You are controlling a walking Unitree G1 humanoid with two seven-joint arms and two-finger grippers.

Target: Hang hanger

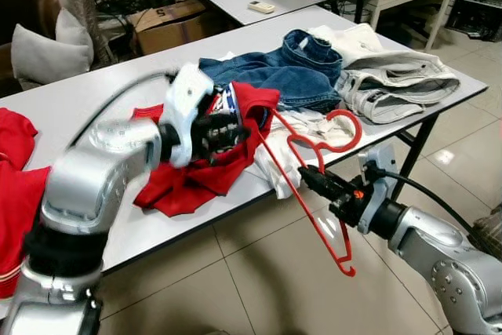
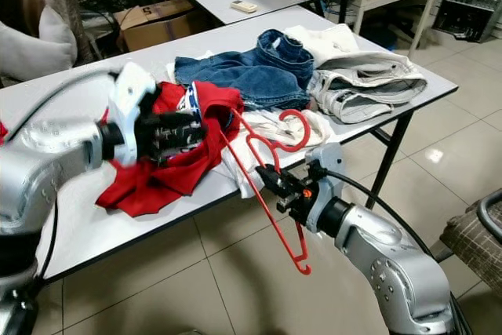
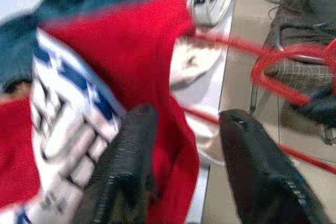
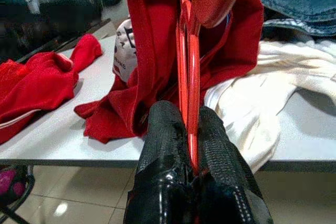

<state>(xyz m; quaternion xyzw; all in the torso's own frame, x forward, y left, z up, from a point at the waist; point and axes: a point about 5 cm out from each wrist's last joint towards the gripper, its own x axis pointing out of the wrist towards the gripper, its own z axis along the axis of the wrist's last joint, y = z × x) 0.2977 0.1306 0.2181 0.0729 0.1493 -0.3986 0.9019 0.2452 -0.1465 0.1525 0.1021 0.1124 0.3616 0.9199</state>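
A red plastic hanger (image 4: 187, 66) hangs slanted off the table's front edge, hook toward the clothes and lower end (image 1: 346, 270) over the floor. My right gripper (image 1: 315, 180) is shut on its bar near the neck, and the black fingers (image 4: 168, 145) pinch the bar. A red shirt (image 1: 188, 182) with a white and blue print lies crumpled on the white table (image 1: 94, 100). My left gripper (image 1: 234, 129) is at the shirt's collar. Its fingers (image 3: 126, 166) stand apart with the red cloth's edge between them. One hanger arm reaches into the shirt's opening.
Blue jeans (image 1: 290, 76), a white garment (image 1: 314, 132) and grey-white clothes (image 1: 392, 76) are piled on the table's right half. More red clothing (image 1: 16, 162) lies at the left edge. A cardboard box (image 1: 169, 21) and another table stand behind. Tiled floor lies in front.
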